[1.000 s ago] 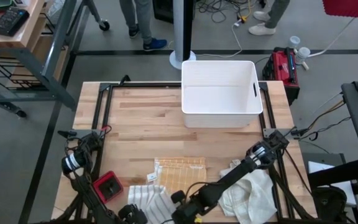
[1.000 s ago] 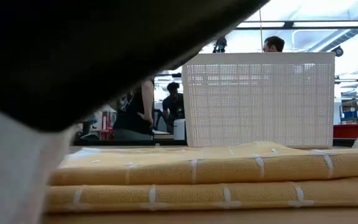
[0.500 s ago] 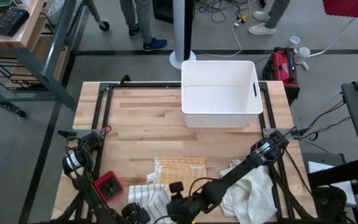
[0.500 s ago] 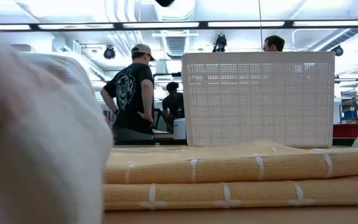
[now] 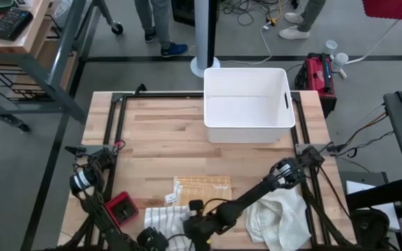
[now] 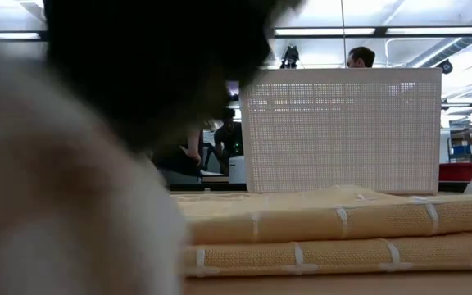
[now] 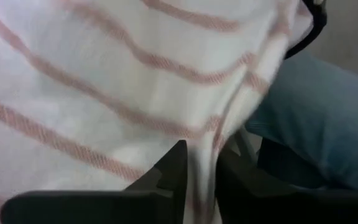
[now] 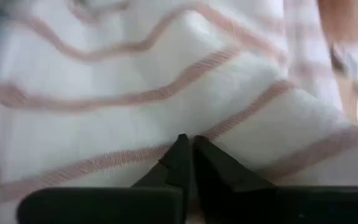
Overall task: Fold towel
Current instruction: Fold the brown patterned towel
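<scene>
1. Right at the front edge of the table you have the striped towel (image 5: 167,218), white with thin reddish stripes, lying bunched up between the two grippers.
2. Your left gripper (image 7: 201,155) sits at the towel's near side. Its fingers are almost together, opening around a hanging fold of the striped cloth.
3. Your right gripper (image 8: 187,142) reaches in from the right, low over the same towel. Its fingers are pressed together with the tips against the cloth. You cannot tell whether any cloth is caught between them.
4. Just behind the striped towel lies a folded yellow towel (image 5: 202,189). A crumpled white cloth (image 5: 279,217) lies to its right, under the right arm. A small red object (image 5: 121,208) sits to its left.
5. At the far edge stands the white bin (image 5: 246,104). From above, you see only its white floor and walls.
6. From table height the bin's wall (image 6: 342,131) shows as a fine mesh and the yellow towel (image 6: 342,238) as two stacked layers. Blurred pale cloth and a dark arm fill that picture's left half.
7. People (image 6: 359,57) show behind the table in that view and from above. Only the left wrist view shows blue fabric (image 7: 316,124) beyond the towel's edge.
</scene>
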You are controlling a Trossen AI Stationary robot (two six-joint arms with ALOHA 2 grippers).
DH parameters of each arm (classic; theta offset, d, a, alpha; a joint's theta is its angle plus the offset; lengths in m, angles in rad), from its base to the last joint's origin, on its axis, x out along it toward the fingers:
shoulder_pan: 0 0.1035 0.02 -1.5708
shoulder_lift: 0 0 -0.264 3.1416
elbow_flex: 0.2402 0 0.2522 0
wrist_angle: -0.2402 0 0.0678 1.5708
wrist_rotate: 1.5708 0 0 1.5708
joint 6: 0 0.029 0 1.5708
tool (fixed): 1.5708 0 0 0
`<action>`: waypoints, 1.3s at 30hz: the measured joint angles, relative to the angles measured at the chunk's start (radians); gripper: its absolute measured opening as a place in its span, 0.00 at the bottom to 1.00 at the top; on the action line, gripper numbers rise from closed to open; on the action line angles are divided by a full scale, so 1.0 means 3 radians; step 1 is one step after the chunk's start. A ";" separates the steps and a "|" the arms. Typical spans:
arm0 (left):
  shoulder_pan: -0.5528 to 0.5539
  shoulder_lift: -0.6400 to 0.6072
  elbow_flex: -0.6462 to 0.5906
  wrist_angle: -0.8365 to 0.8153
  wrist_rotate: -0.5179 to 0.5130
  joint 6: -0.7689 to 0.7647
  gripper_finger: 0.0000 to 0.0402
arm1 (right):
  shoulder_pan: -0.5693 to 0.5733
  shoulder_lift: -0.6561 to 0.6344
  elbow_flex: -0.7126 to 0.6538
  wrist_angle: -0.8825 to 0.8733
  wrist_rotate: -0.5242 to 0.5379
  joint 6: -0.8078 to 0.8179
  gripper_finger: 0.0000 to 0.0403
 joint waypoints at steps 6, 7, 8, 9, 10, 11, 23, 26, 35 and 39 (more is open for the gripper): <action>-0.0002 -0.0105 0.0000 -0.0023 0.0023 -0.0001 0.15 | -0.0091 0.0000 -0.0028 -0.0386 0.0038 0.0114 0.01; -0.0011 -0.0129 0.0001 -0.0029 0.0033 -0.0001 0.15 | -0.0102 -0.0002 -0.0038 -0.0402 0.0040 0.0111 0.01; -0.0020 -0.0148 0.0009 -0.0044 0.0054 -0.0001 0.14 | -0.0112 -0.0003 -0.0041 -0.0419 0.0043 0.0098 0.00; -0.0038 -0.0162 0.0017 -0.0048 0.0090 -0.0004 0.14 | -0.0123 -0.0005 -0.0042 -0.0432 0.0042 0.0086 0.00; -0.0054 -0.0176 0.0022 -0.0063 0.0103 -0.0016 0.13 | -0.0134 -0.0006 -0.0042 -0.0439 0.0041 0.0077 0.00; -0.0062 -0.0188 0.0023 -0.0105 0.0112 -0.0042 0.12 | -0.0144 -0.0006 -0.0042 -0.0445 0.0043 0.0061 0.00; 0.0015 -0.0232 -0.0096 -0.1568 -0.0256 -0.0706 0.04 | -0.0101 -0.0147 -0.0064 -0.0561 0.0048 -0.0024 0.00; 0.0052 -0.0232 -0.0201 -0.1618 -0.0258 -0.0670 0.02 | -0.0069 -0.0190 -0.0059 -0.0595 0.0037 -0.0005 0.00; 0.0102 -0.0239 -0.0496 -0.1450 0.0154 -0.0817 0.00 | -0.0082 -0.0194 -0.0057 -0.0937 0.0050 0.0167 0.00; 0.0102 -0.0246 -0.0469 -0.1597 0.0174 -0.1041 0.00 | -0.0079 -0.0197 -0.0057 -0.1127 0.0039 0.0184 0.00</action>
